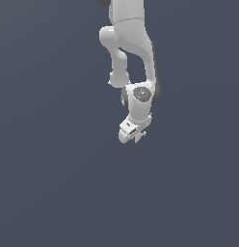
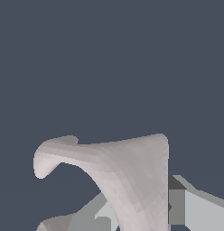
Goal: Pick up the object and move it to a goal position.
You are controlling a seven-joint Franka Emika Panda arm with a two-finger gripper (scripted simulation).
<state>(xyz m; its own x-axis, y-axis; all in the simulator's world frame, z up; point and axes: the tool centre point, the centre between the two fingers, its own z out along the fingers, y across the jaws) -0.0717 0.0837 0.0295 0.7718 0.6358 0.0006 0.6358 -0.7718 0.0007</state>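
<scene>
The object (image 2: 127, 176) is a pale pinkish-white piece with curved, pointed prongs. It fills the lower part of the wrist view, pinched between the two grey-white fingers (image 2: 195, 207). My gripper (image 2: 138, 210) is shut on it. In the exterior view the gripper (image 1: 134, 136) hangs from the white arm near the middle of the picture, tilted, and the object (image 1: 143, 134) shows only as a tiny jagged bit at the fingertips. I cannot tell how high above the floor it is.
A plain dark blue-grey surface (image 1: 54, 183) fills both views with nothing else on it. The white arm (image 1: 128, 43) comes down from the exterior view's top centre.
</scene>
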